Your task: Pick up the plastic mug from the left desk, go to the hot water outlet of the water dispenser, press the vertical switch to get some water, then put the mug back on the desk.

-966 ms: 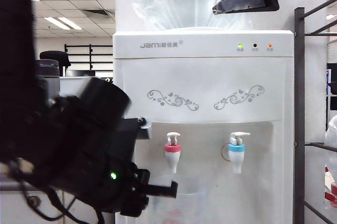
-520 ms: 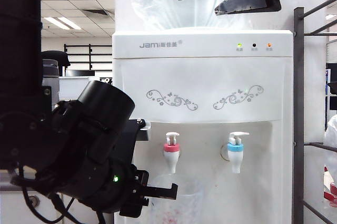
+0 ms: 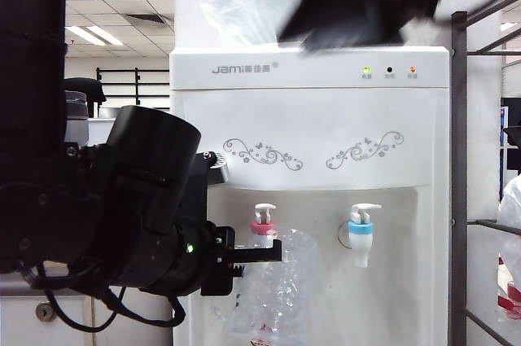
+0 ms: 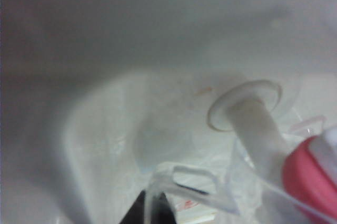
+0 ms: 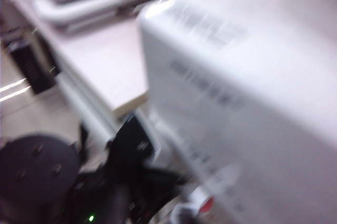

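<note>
Blurred water dispenser (image 5: 247,76) above the left arm (image 5: 105,182), beside a desk (image 5: 105,66)

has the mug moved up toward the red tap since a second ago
Yes. The left gripper has raised the plastic mug: its rim now sits right by the hot water outlet on the water dispenser, where before it hung lower.

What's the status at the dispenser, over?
Left gripper shut on plastic mug, under hot water outlet. Right gripper blurred above water dispenser. Vertical switch unpressed.
</note>
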You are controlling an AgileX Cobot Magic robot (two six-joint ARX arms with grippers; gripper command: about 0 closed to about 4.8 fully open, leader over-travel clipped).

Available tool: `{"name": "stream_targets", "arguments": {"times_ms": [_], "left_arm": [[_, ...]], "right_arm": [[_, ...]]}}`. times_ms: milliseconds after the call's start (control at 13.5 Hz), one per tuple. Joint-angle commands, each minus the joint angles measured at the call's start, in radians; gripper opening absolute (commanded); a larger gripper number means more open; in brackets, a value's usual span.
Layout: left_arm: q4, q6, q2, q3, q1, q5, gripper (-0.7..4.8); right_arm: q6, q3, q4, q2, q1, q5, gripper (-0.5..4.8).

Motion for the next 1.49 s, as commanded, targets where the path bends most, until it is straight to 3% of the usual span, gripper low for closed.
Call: {"name": "stream_targets", "arguments": {"times_ms": [74, 297, 520, 817, 1486], "left_arm": [[0.176, -0.003, -0.024, 0.019, 0.028, -0.189, -0.05], [0.105, -0.007, -0.024, 0.019, 0.026, -0.183, -0.05], [-0.021, -0.007, -0.024, 0.019, 0.026, -0.17, -0.05], [-0.198, -0.007, -0.024, 0.019, 0.026, -0.138, -0.05], [-0.214, -0.007, -0.024, 0.018, 0.026, -0.146, -0.05]], "right_arm": [[0.032, 0.003, 0.009, 0.039, 0.001, -0.02, -0.05], [0.038, 0.004, 0.012, 0.098, 0.0, 0.01, -0.05], [0.157, 0.005, 0.013, 0.182, 0.001, 0.01, -0.05], [0.179, 0.005, 0.08, 0.282, 0.001, 0.035, -0.05], [0.201, 0.056, 0.166, 0.449, 0.002, 0.081, -0.05]]}}
